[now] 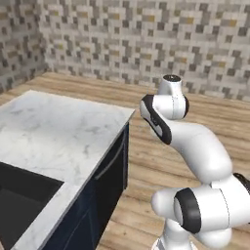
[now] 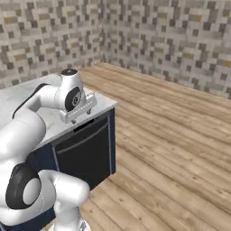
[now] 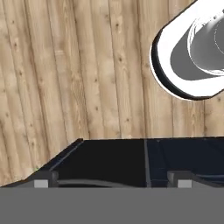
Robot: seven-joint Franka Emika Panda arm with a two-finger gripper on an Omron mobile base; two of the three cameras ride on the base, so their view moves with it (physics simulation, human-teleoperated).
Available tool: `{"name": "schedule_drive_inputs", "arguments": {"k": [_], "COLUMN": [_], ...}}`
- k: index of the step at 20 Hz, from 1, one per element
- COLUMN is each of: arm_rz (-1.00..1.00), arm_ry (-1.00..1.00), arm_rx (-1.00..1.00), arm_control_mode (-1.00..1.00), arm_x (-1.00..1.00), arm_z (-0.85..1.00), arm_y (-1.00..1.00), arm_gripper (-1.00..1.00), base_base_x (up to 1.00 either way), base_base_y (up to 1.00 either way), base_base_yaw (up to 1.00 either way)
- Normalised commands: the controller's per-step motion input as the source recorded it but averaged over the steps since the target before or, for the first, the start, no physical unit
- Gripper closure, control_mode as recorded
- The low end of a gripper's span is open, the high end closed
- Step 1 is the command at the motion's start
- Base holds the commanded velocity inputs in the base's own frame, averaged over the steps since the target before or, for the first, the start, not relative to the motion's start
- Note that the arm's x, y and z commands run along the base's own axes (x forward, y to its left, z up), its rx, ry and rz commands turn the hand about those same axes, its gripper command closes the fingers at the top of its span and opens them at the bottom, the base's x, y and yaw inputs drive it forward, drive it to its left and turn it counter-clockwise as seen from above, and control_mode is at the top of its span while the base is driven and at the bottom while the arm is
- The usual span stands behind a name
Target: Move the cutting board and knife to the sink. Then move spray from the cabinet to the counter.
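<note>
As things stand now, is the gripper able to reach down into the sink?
Probably yes. The sink lies open in the counter, with nothing seen over it. But the arm is folded beside the counter's end and the open gripper faces the wooden floor, so it must swing over first.

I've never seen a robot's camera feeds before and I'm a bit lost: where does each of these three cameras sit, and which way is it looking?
Left base view: behind the arm, on its left, looking forward and down at the counter and the sink.
Right base view: behind the arm on its right, facing the counter's end, the wooden floor and the tiled wall.
Hand view: on the hand, looking down past the open tool at the floor and the navy counter front.
Both base views share the counter, floor and arm.
</note>
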Motion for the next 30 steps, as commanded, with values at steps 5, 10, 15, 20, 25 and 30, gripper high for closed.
{"name": "schedule_drive_inputs", "arguments": {"k": [5,10,15,20,25,30], "arm_rz": [0.00,0.00,0.00,0.00,0.00,0.00], "arm_ry": [0.00,0.00,0.00,0.00,0.00,0.00], "arm_rx": [0.00,0.00,0.00,0.00,0.00,0.00], "arm_control_mode": [1.00,1.00,1.00,1.00,1.00,1.00], "arm_x": [0.00,0.00,0.00,0.00,0.00,0.00], "arm_z": [0.00,0.00,0.00,0.00,0.00,0.00], "arm_y": [0.00,0.00,0.00,0.00,0.00,0.00], "arm_gripper": [-1.00,-1.00,-1.00,-1.00,-1.00,-1.00], "base_base_x": [0.09,0.07,0.07,0.18,0.14,0.13], "base_base_y": [-0.80,-0.89,-0.84,-0.64,-0.28,0.04], "base_base_yaw": [-0.80,-0.77,-0.78,-0.75,-0.73,-0.57]}}
